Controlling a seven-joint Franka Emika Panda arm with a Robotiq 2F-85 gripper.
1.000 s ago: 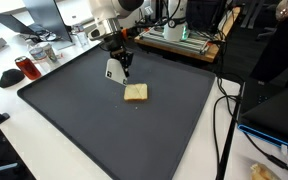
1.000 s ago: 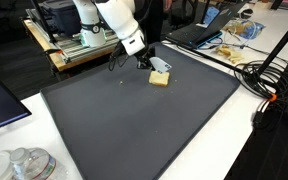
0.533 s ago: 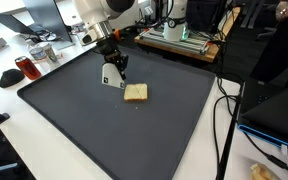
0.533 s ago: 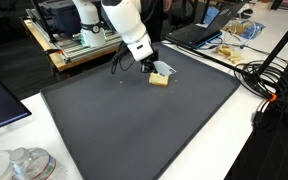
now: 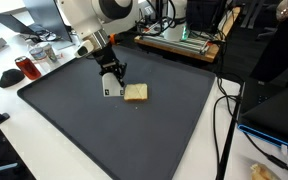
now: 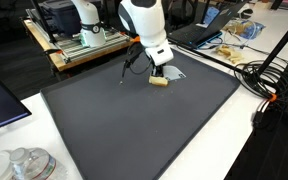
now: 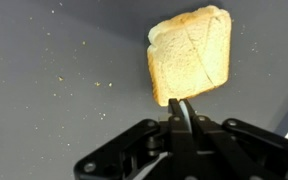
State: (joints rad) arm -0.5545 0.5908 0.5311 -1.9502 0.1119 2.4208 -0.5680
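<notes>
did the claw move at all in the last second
Yes. The black claw moved sideways above the dark grey mat, ending right beside the square tan bread slice, which stayed put.

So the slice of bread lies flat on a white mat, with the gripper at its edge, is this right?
Not quite: the mat is dark grey, not white, as the wrist view shows. The slice of bread does lie flat on it, with the gripper at its edge.

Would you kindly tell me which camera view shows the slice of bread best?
The wrist view: the slice of bread appears large and close, crust and creases clear. In both exterior views it is a small tan patch on the dark mat, beside the gripper.
</notes>
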